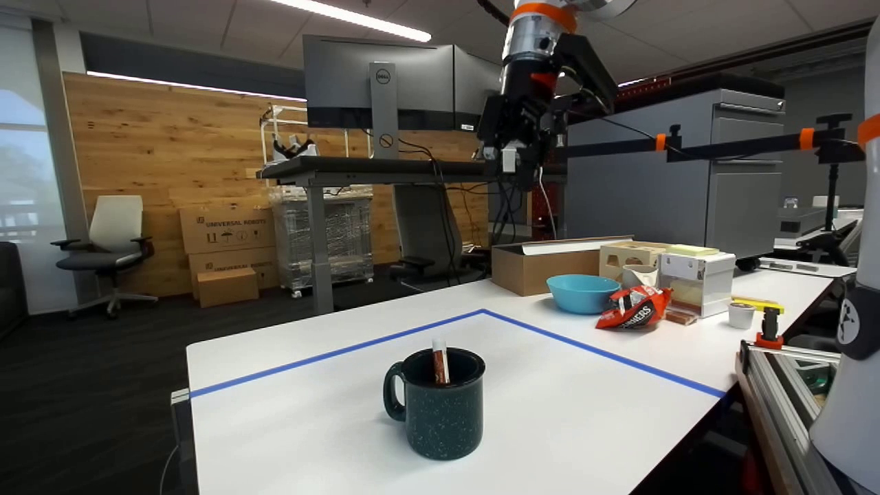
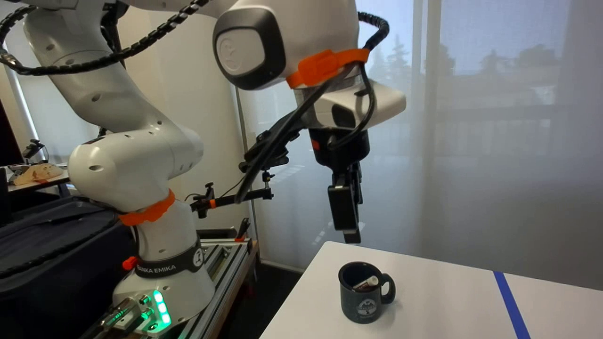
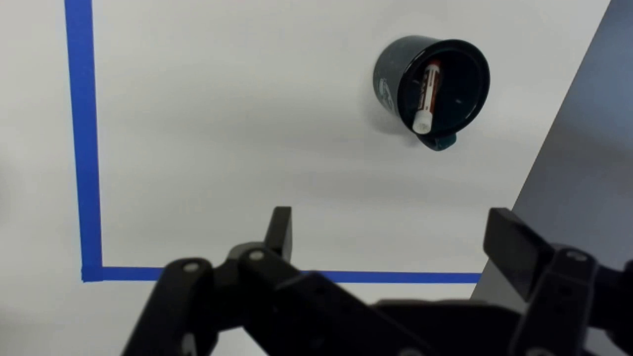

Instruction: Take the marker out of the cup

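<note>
The dark teal cup (image 1: 445, 426) stands upright on the white table, its handle toward the left in this exterior view. Inside it leans the marker (image 1: 441, 364), white-capped with a reddish-brown and white body, its capped end at the rim. From above, in the wrist view, the marker (image 3: 428, 96) lies slantwise within the cup (image 3: 393, 66), near one wall. My gripper (image 3: 390, 217) is open, jaws wide apart with only air between them. In an exterior view the gripper (image 2: 351, 234) hangs well above the table, pointing down, apart from the cup (image 2: 354, 303).
Blue tape (image 3: 84, 148) marks lines on the table. A light-blue bowl (image 1: 581, 294), a red snack bag (image 1: 636, 307), a cardboard box (image 1: 543, 269) and a small white cup (image 1: 741, 316) stand beyond the tape. The table edge (image 3: 559, 116) runs close past the cup.
</note>
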Robot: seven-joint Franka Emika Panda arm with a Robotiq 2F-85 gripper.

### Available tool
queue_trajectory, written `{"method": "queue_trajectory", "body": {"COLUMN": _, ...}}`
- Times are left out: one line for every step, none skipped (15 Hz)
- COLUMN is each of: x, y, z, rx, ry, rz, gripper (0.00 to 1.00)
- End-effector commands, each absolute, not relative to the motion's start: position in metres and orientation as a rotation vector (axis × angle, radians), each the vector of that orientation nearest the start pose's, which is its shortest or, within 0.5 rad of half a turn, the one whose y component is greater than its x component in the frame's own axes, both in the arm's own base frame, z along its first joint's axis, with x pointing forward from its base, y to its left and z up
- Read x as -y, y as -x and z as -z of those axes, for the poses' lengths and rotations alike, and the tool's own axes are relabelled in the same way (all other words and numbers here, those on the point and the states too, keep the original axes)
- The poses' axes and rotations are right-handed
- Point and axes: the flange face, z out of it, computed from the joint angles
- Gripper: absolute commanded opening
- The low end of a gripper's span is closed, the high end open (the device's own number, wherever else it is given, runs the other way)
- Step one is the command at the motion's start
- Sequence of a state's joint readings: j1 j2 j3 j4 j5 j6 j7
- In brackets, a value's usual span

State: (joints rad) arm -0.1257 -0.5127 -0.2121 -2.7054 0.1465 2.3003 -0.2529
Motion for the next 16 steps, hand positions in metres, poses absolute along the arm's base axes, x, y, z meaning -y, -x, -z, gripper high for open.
{"method": "queue_trajectory", "body": {"x": 0.101, "y": -0.338, "z": -0.376, "rx": -0.212, "ry": 2.930, "rz": 0.282, "gripper": 1.00}}
{"method": "queue_trajectory", "body": {"x": 0.105, "y": -0.353, "z": -0.384, "rx": -0.202, "ry": 2.920, "rz": 0.309, "gripper": 1.00}}
{"method": "queue_trajectory", "body": {"x": 0.103, "y": -0.353, "z": -0.387, "rx": -0.197, "ry": 2.911, "rz": 0.355, "gripper": 1.00}}
{"method": "queue_trajectory", "body": {"x": 0.106, "y": -0.351, "z": -0.377, "rx": -0.215, "ry": 2.939, "rz": 0.269, "gripper": 1.00}}
{"method": "queue_trajectory", "body": {"x": 0.106, "y": -0.352, "z": -0.379, "rx": -0.211, "ry": 2.939, "rz": 0.280, "gripper": 1.00}}
{"method": "queue_trajectory", "body": {"x": 0.106, "y": -0.352, "z": -0.378, "rx": -0.212, "ry": 2.939, "rz": 0.277, "gripper": 1.00}}
{"method": "queue_trajectory", "body": {"x": 0.106, "y": -0.352, "z": -0.377, "rx": -0.214, "ry": 2.939, "rz": 0.273, "gripper": 1.00}}
{"method": "queue_trajectory", "body": {"x": 0.108, "y": -0.358, "z": -0.383, "rx": -0.143, "ry": 2.967, "rz": 0.269, "gripper": 1.00}}
{"method": "queue_trajectory", "body": {"x": 0.108, "y": -0.359, "z": -0.385, "rx": -0.097, "ry": 2.981, "rz": 0.249, "gripper": 1.00}}
{"method": "queue_trajectory", "body": {"x": 0.107, "y": -0.359, "z": -0.385, "rx": -0.054, "ry": 2.990, "rz": 0.257, "gripper": 1.00}}
{"method": "queue_trajectory", "body": {"x": 0.106, "y": -0.361, "z": -0.384, "rx": -0.030, "ry": 2.994, "rz": 0.272, "gripper": 1.00}}
{"method": "queue_trajectory", "body": {"x": 0.104, "y": -0.360, "z": -0.380, "rx": -0.036, "ry": 2.978, "rz": 0.267, "gripper": 1.00}}
{"method": "queue_trajectory", "body": {"x": 0.102, "y": -0.360, "z": -0.376, "rx": -0.081, "ry": 2.966, "rz": 0.250, "gripper": 1.00}}
{"method": "queue_trajectory", "body": {"x": 0.099, "y": -0.360, "z": -0.372, "rx": -0.111, "ry": 2.960, "rz": 0.234, "gripper": 1.00}}
{"method": "queue_trajectory", "body": {"x": 0.098, "y": -0.360, "z": -0.369, "rx": -0.135, "ry": 2.959, "rz": 0.222, "gripper": 1.00}}
{"method": "queue_trajectory", "body": {"x": 0.095, "y": -0.361, "z": -0.365, "rx": -0.163, "ry": 2.951, "rz": 0.200, "gripper": 1.00}}
